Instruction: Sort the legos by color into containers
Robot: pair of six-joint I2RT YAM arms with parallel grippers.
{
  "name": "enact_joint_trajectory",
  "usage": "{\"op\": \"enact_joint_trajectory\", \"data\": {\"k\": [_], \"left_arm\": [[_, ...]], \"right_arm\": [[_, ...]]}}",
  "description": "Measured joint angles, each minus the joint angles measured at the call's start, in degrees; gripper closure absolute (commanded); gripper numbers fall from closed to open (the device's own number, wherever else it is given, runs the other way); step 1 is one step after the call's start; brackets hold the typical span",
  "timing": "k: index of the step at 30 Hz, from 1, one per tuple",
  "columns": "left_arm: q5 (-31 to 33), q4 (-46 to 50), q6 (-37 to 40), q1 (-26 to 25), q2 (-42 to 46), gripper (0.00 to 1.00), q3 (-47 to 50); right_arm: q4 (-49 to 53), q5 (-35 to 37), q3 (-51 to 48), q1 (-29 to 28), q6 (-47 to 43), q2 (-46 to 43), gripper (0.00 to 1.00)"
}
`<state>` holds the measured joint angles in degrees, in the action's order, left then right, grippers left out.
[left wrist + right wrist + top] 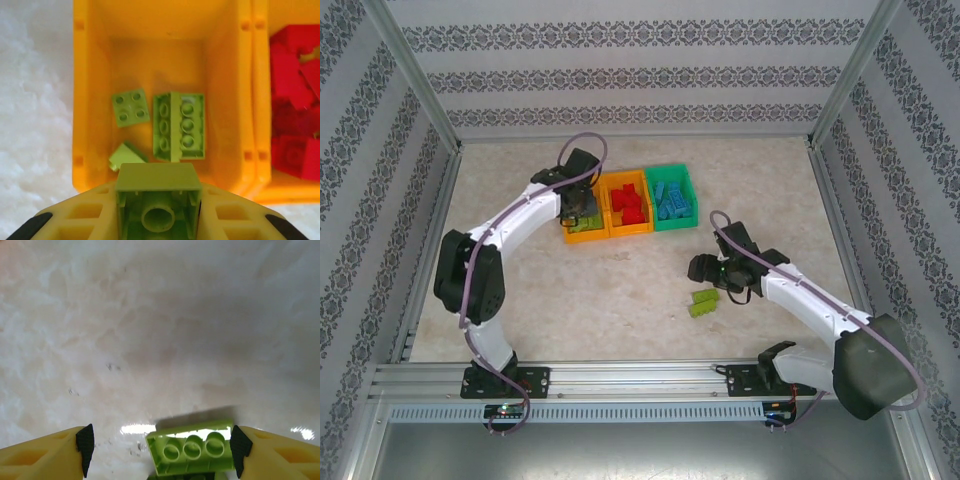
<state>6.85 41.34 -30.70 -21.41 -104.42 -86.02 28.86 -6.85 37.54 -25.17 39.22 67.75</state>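
In my left wrist view the left pincer (158,216) is clamped on a lime green brick (157,179), and I see the hollow underside of it. It hangs over the near end of the left orange bin (90,100). Four more lime bricks (178,126) lie on the floor of this bin, two of them long with their hollow undersides showing. At the right, red bricks (295,100) fill the middle orange bin (260,75).

In the right wrist view the right pincer (160,450) stands apart around a lime piece (192,452), which lies on the pale surface (150,340) and shows its hollow underside to the camera.

From the top view I get the whole row: the green bin (665,171) with blue bricks (672,200) stands at its right end.
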Motion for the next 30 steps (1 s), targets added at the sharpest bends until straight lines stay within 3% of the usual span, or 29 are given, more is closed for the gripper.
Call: {"op": "enact_joint_trajectory", "data": {"k": [8, 17, 18, 23, 30], "left_arm": [[-3.76, -1.36, 3.34, 3.56, -12.61, 0.59, -9.70], [-5.16, -3.34, 3.85, 3.76, -14.23, 0.13, -11.82], [-5.35, -4.04, 3.87, 3.76, -13.22, 0.01, -11.06], [-5.66, -6.86, 3.52, 3.08, -6.97, 0.00, -3.74], [-8.02, -10.38, 3.50, -0.81, 0.09, 0.00, 5.38]], "right_arm": [[2.97, 0.63, -2.38, -5.55, 6.75, -1.25, 0.25], [6.60, 0.72, -5.16, -8.83, 11.98, -5.31, 0.26], [7.21, 0.85, -5.40, -9.22, 12.35, -5.64, 0.26], [8.74, 1.68, -5.70, -11.47, 12.96, -7.28, 0.25], [10.86, 5.66, -2.54, -16.02, 7.91, -3.26, 0.10]]}}
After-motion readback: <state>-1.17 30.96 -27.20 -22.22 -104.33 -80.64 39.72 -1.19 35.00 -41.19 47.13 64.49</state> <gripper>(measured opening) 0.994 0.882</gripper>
